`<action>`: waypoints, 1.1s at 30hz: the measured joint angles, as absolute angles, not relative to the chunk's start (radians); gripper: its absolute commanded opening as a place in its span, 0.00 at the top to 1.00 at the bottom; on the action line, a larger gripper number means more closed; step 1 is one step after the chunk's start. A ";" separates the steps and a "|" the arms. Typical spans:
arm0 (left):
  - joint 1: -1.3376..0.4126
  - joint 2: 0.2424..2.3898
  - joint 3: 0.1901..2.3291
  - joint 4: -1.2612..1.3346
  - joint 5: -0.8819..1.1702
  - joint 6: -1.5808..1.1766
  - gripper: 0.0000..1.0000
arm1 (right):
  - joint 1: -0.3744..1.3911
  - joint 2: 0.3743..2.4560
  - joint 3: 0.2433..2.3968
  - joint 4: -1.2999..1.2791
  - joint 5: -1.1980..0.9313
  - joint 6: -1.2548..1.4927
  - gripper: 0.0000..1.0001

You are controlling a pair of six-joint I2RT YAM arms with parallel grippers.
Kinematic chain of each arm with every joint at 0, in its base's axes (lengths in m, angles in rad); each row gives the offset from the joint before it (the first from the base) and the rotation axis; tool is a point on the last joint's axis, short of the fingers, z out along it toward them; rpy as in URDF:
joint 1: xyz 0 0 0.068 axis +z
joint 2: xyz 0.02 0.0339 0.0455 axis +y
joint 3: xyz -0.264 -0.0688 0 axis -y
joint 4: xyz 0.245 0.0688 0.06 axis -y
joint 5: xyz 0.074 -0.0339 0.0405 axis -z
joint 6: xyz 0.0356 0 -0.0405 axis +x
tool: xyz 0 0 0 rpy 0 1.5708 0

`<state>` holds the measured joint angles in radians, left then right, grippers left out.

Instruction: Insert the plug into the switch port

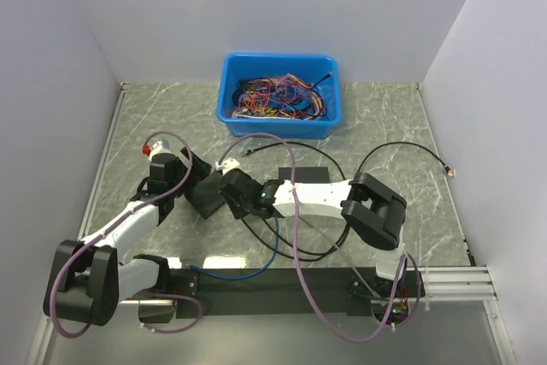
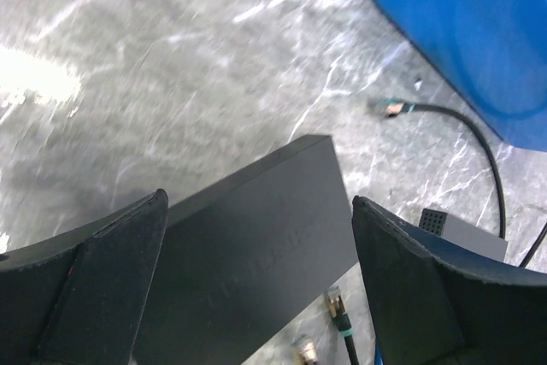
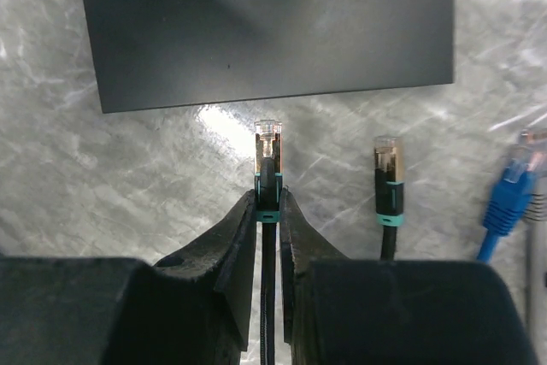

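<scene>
The switch (image 3: 265, 23) is a flat dark charcoal box lying on the marble table; its port row does not show. It is also in the top view (image 1: 208, 197) and the left wrist view (image 2: 248, 262). My right gripper (image 3: 268, 198) is shut on the teal boot of a black cable's plug (image 3: 268, 144). The plug points at the switch's near edge, a short gap away. My left gripper (image 2: 261, 203) is open, its fingers (image 2: 94, 279) over the switch. In the top view the left gripper (image 1: 198, 170) is at the switch's far side and the right gripper (image 1: 237, 197) at its right.
A second teal-booted plug (image 3: 387, 179) and a blue plug (image 3: 510, 194) lie right of the held one. A plain black slab (image 1: 303, 175) lies right of the switch. A blue bin (image 1: 280, 96) of wires stands at the back. Loose black cables loop across the table's right half.
</scene>
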<state>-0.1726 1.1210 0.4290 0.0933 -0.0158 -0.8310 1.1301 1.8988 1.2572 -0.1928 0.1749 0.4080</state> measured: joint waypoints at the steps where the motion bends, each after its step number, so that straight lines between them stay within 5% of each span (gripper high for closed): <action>1: -0.173 1.124 0.429 0.108 -0.015 -0.826 0.07 | 1.132 1.905 1.258 -0.191 0.172 0.411 1.00; 33: -0.144 1.320 0.366 0.426 0.136 -0.783 0.13 | 1.159 2.002 1.339 -0.209 0.149 0.437 1.00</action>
